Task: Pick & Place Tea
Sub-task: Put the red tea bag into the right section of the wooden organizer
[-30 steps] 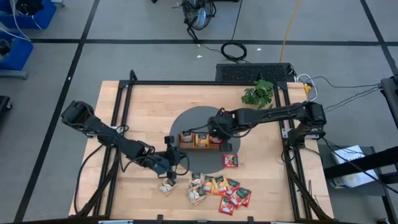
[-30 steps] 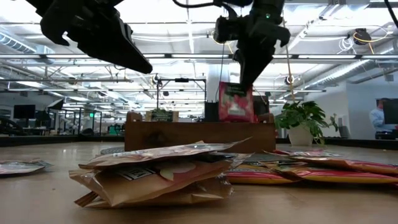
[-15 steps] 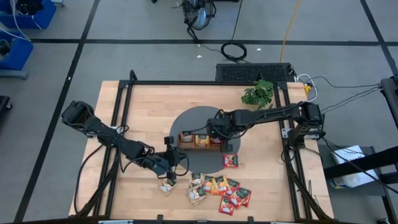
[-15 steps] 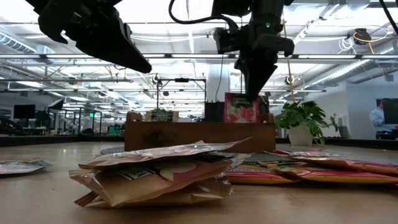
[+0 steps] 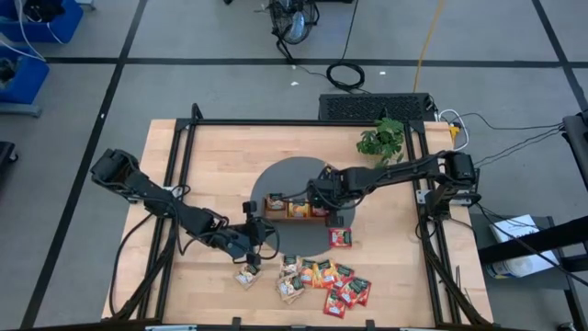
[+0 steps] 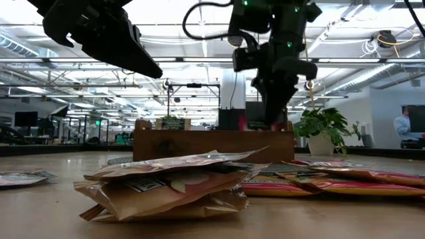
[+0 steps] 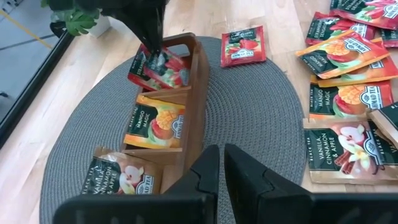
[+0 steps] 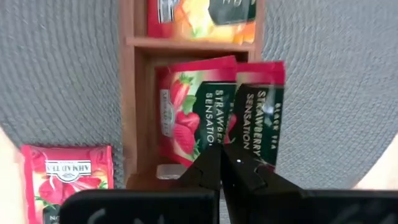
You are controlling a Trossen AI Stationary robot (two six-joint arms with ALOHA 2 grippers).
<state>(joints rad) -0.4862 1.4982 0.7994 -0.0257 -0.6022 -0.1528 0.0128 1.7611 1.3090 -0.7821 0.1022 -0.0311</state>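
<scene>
The brown three-compartment tray (image 5: 279,197) stands on a round grey mat (image 5: 285,176). Its compartments hold a tan sachet (image 7: 118,180), an orange sachet (image 7: 155,124) and a red sachet (image 8: 186,115). My right gripper (image 8: 224,160) hangs over the tray's right end compartment, shut on a second red tea sachet (image 8: 258,118). My left gripper (image 7: 222,171) waits near the tray's near left side, above the mat's edge, its fingers together with nothing between them. More tea lies loose in a pile (image 5: 322,280) near the front edge. My right gripper pinches the red sachet's top edge (image 8: 244,148) between its two fingers, coming from above and pointing steeply down. The sachet hangs below the fingers, slightly tilted, its lower part down inside the tray's end compartment (image 7: 163,67) beside the other red sachet. Whether its bottom rests on the tray floor cannot be told.
One red sachet (image 5: 341,237) lies flat on the mat just in front of the tray's right end. A tan sachet (image 5: 246,276) lies apart at the pile's left. A small potted plant (image 5: 381,138) stands at the back right. A black frame edges the table.
My right gripper has come down toward the tray, still shut on the red sachet. The sachet, which hung above the tray's wall, now sits mostly below the wall inside the right end compartment.
</scene>
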